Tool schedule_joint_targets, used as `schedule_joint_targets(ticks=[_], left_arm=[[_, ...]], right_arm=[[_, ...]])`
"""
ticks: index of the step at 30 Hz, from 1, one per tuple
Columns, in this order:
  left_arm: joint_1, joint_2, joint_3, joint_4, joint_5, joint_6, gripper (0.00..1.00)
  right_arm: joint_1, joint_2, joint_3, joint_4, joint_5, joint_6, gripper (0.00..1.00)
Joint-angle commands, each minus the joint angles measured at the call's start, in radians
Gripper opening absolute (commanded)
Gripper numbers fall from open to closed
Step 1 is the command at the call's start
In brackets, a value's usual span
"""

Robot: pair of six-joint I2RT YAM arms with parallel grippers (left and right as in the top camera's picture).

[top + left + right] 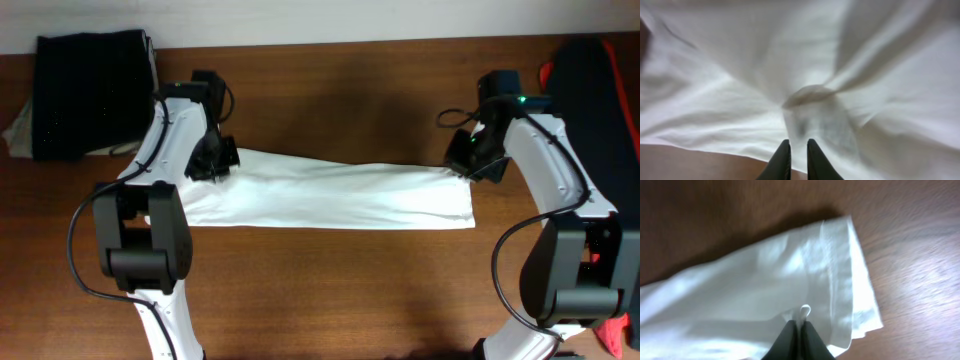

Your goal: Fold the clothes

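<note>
A large white garment [330, 195] lies on the brown table [330, 290] as a long, narrow folded band stretched between the two grippers. My left gripper [213, 160] is at its left end, fingers nearly together with nothing pinched between them [797, 143]. The cloth [740, 75] fills the left wrist view and shows folds. My right gripper [468, 160] is at the right end, shut on a small loop of cloth [801, 322] near the hemmed edge [840, 270]. The green label is not visible.
A folded black garment [90, 90] lies on a light one at the back left corner. A dark item with red parts [600, 90] sits at the right edge. Both arm bases [150, 240] [580, 260] stand at the front.
</note>
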Motion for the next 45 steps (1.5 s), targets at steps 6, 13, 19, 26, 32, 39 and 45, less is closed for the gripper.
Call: schedule_joint_targets(ticks=[6, 13, 19, 26, 32, 39, 45], left_arm=[[0.006, -0.036, -0.105, -0.002, -0.035, 0.007, 0.2], [0.001, -0.181, -0.035, 0.1, -0.037, 0.0, 0.64], [0.002, -0.149, -0.037, 0.157, -0.005, 0.048, 0.94], [0.001, -0.029, -0.037, 0.184, 0.102, 0.153, 0.93], [0.003, -0.005, -0.037, 0.194, 0.102, 0.185, 0.62], [0.003, -0.005, -0.037, 0.195, 0.102, 0.188, 0.16], [0.003, -0.005, -0.037, 0.195, 0.085, 0.189, 0.01]], right_arm=[[0.041, -0.019, -0.072, 0.007, 0.005, 0.0, 0.36], [0.015, -0.019, -0.046, 0.076, -0.1, -0.05, 0.8], [0.024, -0.019, -0.047, 0.097, -0.126, -0.055, 0.8], [0.037, -0.019, -0.047, 0.098, -0.121, -0.076, 0.8], [0.037, -0.019, -0.047, 0.099, -0.121, -0.076, 0.8], [0.037, -0.019, -0.051, 0.099, -0.118, -0.076, 0.79], [0.037, -0.019, -0.051, 0.098, -0.118, -0.076, 0.78]])
